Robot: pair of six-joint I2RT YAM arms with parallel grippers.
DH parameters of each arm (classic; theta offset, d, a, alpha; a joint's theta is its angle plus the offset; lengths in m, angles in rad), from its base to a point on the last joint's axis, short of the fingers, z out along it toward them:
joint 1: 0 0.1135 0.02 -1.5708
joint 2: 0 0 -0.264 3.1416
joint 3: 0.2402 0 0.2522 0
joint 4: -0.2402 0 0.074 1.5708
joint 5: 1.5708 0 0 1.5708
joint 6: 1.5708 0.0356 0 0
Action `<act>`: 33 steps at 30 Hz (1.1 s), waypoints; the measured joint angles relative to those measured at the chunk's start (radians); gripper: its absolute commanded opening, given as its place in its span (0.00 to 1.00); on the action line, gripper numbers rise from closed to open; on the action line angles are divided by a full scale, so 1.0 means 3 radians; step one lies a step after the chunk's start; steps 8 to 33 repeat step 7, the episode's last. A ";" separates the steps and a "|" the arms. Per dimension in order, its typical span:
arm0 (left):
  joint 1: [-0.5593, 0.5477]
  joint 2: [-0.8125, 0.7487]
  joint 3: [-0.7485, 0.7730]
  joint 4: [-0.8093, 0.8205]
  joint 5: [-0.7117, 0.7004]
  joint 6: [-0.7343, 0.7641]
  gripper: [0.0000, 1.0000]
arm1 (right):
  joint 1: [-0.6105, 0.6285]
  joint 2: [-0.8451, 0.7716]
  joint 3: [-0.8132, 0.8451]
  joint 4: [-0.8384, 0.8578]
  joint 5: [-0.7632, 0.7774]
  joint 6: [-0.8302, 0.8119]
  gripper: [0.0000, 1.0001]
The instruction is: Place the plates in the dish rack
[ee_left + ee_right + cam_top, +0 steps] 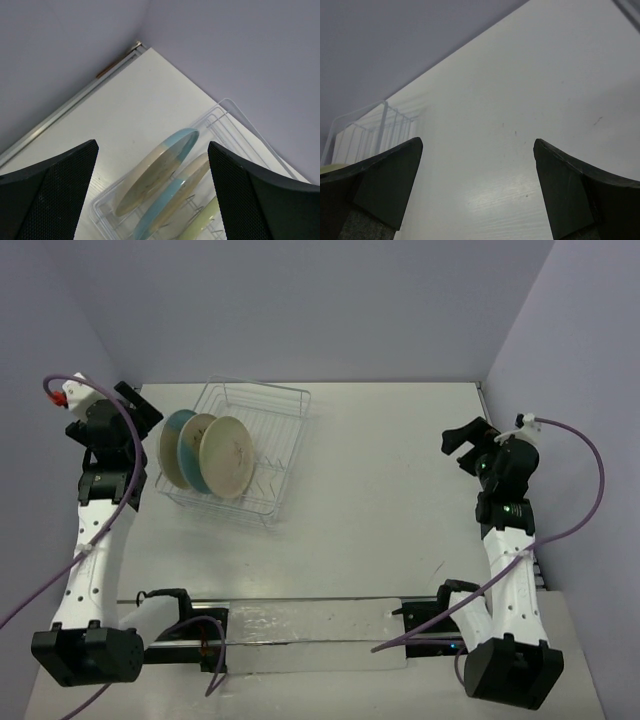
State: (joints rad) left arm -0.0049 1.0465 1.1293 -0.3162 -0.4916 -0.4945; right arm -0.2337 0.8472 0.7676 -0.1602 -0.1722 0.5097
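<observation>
Left pincer [140, 403]: standing wide open, holding nothing, hovering just left of the dish rack [272, 408]. Plates [210, 452]: three, standing on edge in the rack's slots. Right pincer [462, 448]: gaping, holding nothing, hovering over the counter [380, 500].

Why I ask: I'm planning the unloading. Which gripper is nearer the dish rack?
Left. The left gripper hangs open right at the left edge of the dish rack, by the standing plates. The right gripper, also open, sits far across the table on the rack's right.
</observation>
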 measured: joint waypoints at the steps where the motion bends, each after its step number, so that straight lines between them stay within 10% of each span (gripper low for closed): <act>1: 0.0094 0.0024 -0.0023 0.0002 0.0107 -0.0044 1.00 | 0.0000 -0.0054 -0.0024 -0.0025 0.0069 0.0002 1.00; 7: 0.0342 -0.0015 -0.0261 0.0074 0.0715 -0.0151 0.99 | 0.0000 -0.0336 -0.0184 -0.0163 0.0355 0.0006 1.00; 33: 0.0342 -0.0015 -0.0261 0.0074 0.0715 -0.0151 0.99 | 0.0000 -0.0336 -0.0184 -0.0163 0.0355 0.0006 1.00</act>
